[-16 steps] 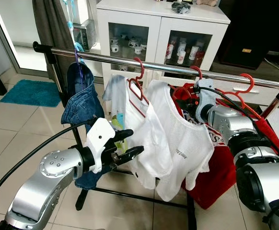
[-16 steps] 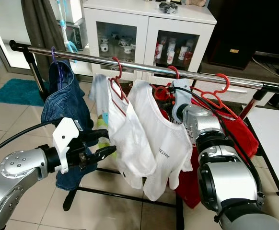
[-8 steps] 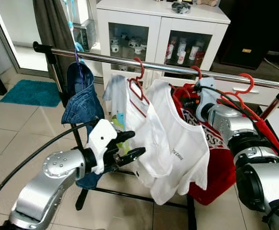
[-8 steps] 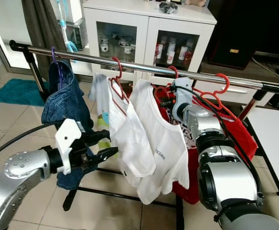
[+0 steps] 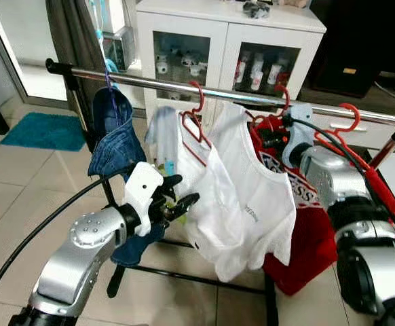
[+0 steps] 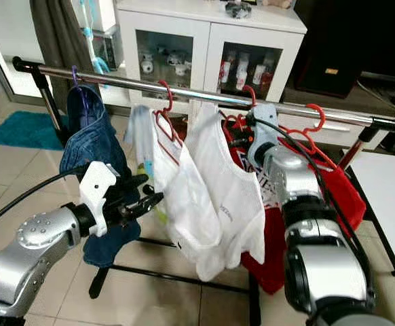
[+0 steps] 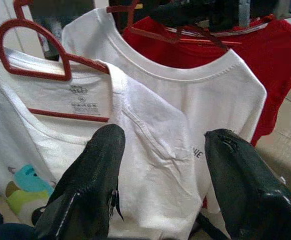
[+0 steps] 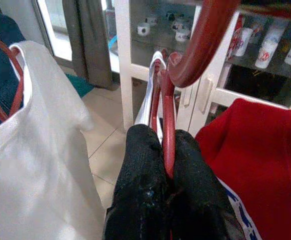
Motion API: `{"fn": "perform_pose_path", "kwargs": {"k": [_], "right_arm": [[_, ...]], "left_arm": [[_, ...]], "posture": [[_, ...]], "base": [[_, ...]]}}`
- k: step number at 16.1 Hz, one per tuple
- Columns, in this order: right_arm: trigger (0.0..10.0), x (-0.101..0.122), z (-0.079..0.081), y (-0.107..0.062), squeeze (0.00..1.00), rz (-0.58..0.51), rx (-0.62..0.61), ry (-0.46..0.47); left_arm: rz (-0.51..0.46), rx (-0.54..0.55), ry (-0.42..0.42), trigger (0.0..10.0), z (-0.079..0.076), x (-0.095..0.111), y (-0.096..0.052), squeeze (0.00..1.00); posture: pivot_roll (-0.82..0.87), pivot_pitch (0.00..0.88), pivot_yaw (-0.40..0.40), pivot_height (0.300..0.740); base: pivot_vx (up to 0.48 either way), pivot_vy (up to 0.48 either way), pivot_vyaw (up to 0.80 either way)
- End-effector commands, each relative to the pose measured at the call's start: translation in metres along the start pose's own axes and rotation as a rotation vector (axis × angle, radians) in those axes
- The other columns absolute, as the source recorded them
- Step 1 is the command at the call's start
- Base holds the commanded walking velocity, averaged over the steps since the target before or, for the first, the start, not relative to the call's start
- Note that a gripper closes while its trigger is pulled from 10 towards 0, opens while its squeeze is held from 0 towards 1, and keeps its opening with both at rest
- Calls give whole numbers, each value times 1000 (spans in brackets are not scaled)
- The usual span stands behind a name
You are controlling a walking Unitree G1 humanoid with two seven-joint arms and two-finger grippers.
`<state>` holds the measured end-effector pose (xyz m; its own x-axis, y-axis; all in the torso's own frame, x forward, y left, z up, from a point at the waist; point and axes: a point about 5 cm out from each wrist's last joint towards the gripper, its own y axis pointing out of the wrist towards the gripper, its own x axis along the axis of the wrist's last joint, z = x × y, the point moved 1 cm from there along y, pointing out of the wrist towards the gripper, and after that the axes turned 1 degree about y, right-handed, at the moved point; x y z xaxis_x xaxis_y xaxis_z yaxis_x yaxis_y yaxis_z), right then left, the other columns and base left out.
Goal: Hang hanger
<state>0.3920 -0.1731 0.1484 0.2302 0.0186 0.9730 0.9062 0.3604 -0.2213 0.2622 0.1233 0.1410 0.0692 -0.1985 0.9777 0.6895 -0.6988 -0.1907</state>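
While the left pincer point(image 5: 177, 201) hangs low in front of the rack, fingers spread wide and holding nothing, the right arm is doing the work.

Left pincer sits just beside the lower front of the nearer white shirt point(image 5: 204, 197), not gripping it (wrist view has both fingers apart with the cloth between and beyond them).

Right pincer point(image 5: 273, 133) is up just under the rail point(image 5: 184, 86), clamped shut on the red hanger point(image 8: 168, 120). In the right wrist view the hanger's stem runs straight out from between the closed fingers, so its neck lies along the pincer's axis. The hook curls over beyond the fingertips, toward the rail.

That hanger carries the second white shirt point(image 5: 255, 183), which drapes down and to the robot's left of the pincer. Its shoulder line looks roughly crosswise to the rail, though cloth hides most of the bar.

Key relation: the rail is just below the top of the hook, running left to right. I can't tell whether the hook is over the rail or just short of it. My read is that the hook needs to clear the rail top and then drop, with the right arm obviously the nearer one.

Further along: denim garment point(image 5: 116, 139) at the rail's left end, red shirt point(image 5: 306, 224) to the right, white cabinet point(image 5: 224, 34) behind.
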Motion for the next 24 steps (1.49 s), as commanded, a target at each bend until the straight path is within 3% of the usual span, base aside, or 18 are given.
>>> {"fn": "perform_pose_path", "kwargs": {"k": [1,3,4,7,15,24], "right_arm": [[0,13,-4,-3,0,-63,-19,13],[0,15,-1,-7,0,-86,-20,5],[0,18,4,-13,0,-125,-27,-43],[0,10,21,-33,0,-179,-79,0],[0,-28,46,-62,0,-141,-149,86],[0,-36,50,-68,0,-102,-166,104]], "left_arm": [[-11,5,24,10000,-1,3,3,0],[-16,33,23,10000,0,5,5,0],[-25,96,17,10000,3,5,7,0],[-6,206,-6,10000,5,-7,5,0],[18,248,-1,10000,3,-14,2,0],[24,237,1,10000,0,-14,1,0]], "posture": [[-4,0,-60,740],[1,0,-69,740],[4,0,-76,740],[-10,0,-87,740],[-20,0,-83,740],[-20,0,-79,740]], "base": [[0,0,0],[0,0,0],[0,0,0],[0,0,0],[-68,0,0],[-284,0,0]]}}
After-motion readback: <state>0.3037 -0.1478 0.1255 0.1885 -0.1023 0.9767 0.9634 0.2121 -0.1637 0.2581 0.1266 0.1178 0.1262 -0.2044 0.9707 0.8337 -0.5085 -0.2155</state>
